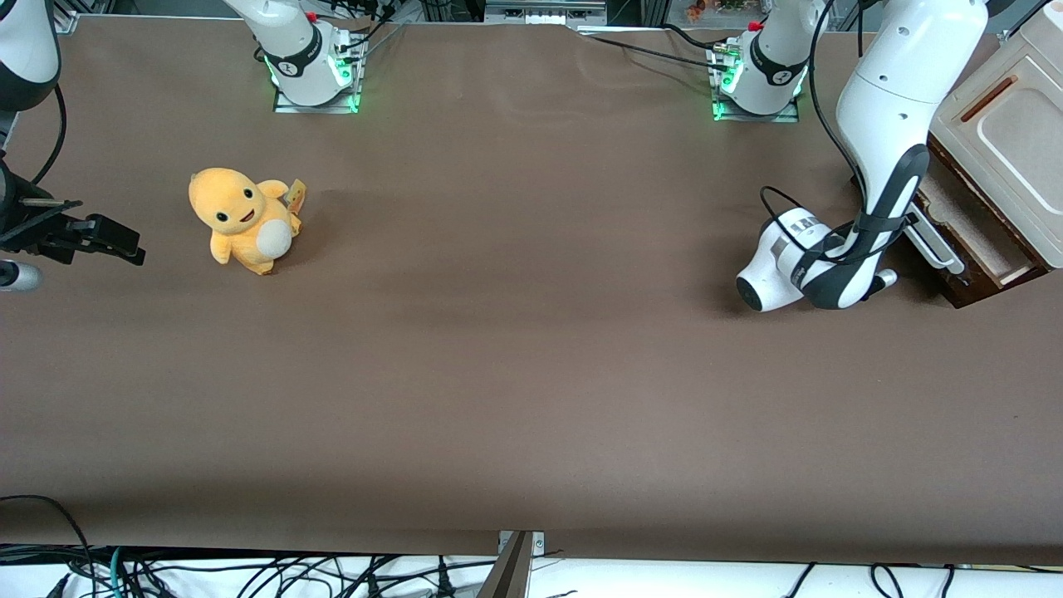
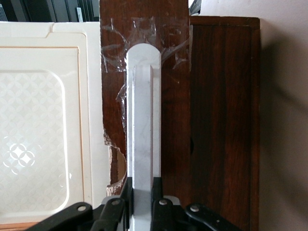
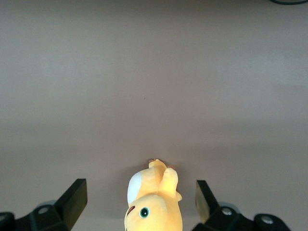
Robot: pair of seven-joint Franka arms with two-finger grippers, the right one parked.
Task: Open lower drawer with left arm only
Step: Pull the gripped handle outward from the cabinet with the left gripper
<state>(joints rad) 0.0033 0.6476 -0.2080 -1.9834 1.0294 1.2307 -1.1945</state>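
The dark-brown cabinet [image 1: 996, 124] with a cream top panel [image 2: 43, 134] stands at the working arm's end of the table. Its lower drawer [image 1: 972, 232] stands partly pulled out, with its pale inside showing. The silvery-white bar handle [image 1: 934, 245] runs across the dark drawer front [image 2: 173, 96]. The left arm [image 1: 880, 166] reaches down in front of the drawer, and its forearm hides the gripper in the front view. In the left wrist view my gripper [image 2: 142, 192] is shut on the handle [image 2: 143, 120], a black finger [image 2: 157, 190] pressed against each side.
A yellow plush toy [image 1: 245, 218] sits on the brown table [image 1: 531, 374] toward the parked arm's end, also seen from the right wrist as the plush toy [image 3: 154, 202]. Cables hang past the table's near edge.
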